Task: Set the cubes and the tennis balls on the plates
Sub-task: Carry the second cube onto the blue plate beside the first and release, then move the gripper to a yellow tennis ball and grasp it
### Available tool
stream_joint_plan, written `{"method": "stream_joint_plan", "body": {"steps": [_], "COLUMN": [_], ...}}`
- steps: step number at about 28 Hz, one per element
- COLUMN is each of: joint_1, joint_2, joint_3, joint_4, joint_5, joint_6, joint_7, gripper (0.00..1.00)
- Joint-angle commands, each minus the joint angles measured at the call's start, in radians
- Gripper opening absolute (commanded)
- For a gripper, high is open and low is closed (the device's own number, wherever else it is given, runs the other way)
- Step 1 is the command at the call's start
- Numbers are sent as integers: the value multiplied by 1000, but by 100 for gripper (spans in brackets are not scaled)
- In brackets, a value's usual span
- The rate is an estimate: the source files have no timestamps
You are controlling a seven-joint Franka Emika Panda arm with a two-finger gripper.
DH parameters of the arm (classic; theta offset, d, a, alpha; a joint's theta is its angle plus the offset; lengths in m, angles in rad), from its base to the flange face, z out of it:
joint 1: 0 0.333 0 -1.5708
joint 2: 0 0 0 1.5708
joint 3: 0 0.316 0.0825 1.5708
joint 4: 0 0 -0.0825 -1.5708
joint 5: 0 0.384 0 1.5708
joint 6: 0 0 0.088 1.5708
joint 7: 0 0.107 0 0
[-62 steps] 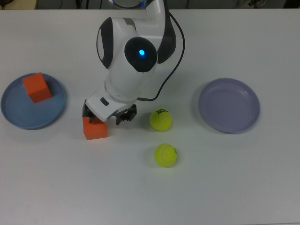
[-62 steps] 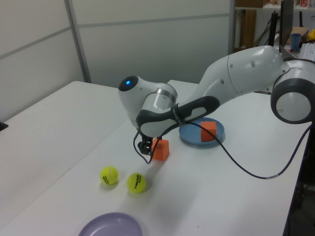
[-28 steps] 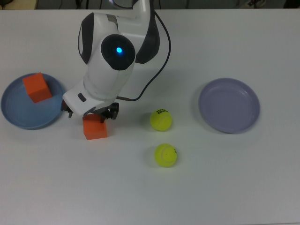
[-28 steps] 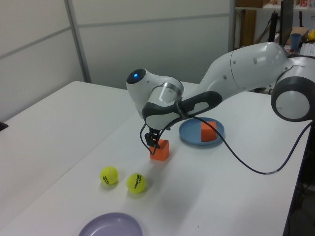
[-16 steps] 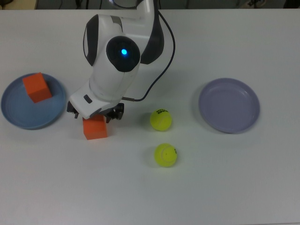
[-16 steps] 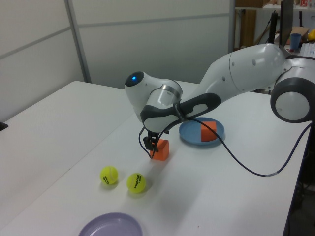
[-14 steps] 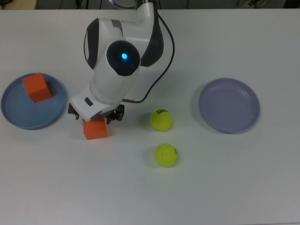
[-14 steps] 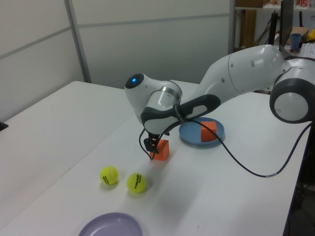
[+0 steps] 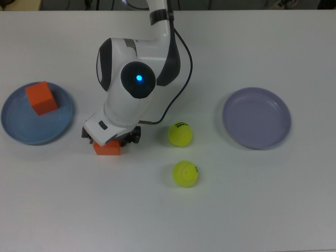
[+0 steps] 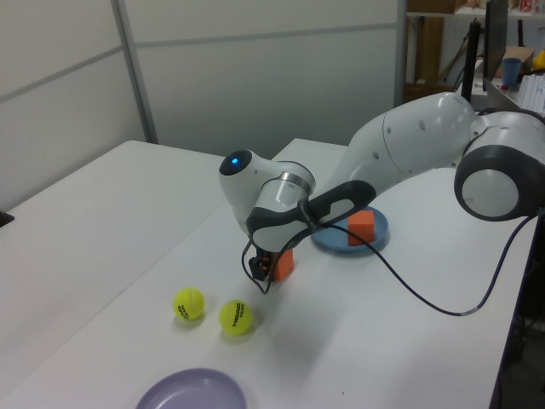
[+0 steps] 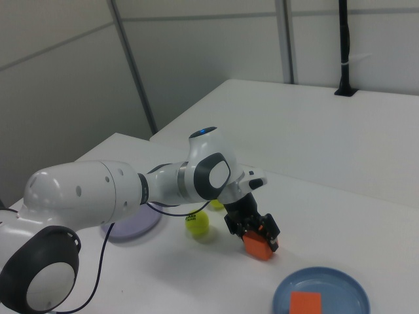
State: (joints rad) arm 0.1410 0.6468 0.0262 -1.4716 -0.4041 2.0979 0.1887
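In the top view, the gripper [image 9: 111, 139] has come lower over the orange cube on the counter [image 9: 107, 148] than it was half a second ago, and now it covers most of the cube's top. This cube lies just beside the blue plate [image 9: 18, 134], on the top view's right of it. The other orange cube [image 9: 41, 97] sits on that blue plate. Both tennis balls [image 9: 180, 134] [image 9: 185, 173] are on the white counter [image 9: 252, 199], between the cube and the empty lavender plate [image 9: 256, 117].

In the left view, the gripper [image 10: 264, 266] is down at the cube [image 10: 283, 263], while a moment ago it stood higher above it. How wide the jaws are, I cannot tell here.

In the right view, the jaws stand on both sides of the cube [image 11: 258, 246] and seem to touch it, but the cube is on the counter. I judge the grasp is being taken; lifting to the blue plate [image 11: 321, 297] comes next.
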Motion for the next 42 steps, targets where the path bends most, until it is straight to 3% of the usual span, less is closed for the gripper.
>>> {"method": "stream_joint_plan", "body": {"steps": [1,9,22,24,26,36,42], "joint_1": [2,-6,-146,-165,-172,-172,-150], "joint_2": [-15,-81,-87,-85,-85,-102,-147], "joint_3": [-5,-19,-72,-72,-72,-71,-54], "joint_4": [-12,-3,-7,-7,-7,-3,4], "joint_5": [13,16,10,13,14,18,70], "joint_6": [25,8,-62,-70,-78,-118,-111], "joint_7": [18,21,18,20,25,51,51], "gripper": [0,0,0,40,100,100,100]}}
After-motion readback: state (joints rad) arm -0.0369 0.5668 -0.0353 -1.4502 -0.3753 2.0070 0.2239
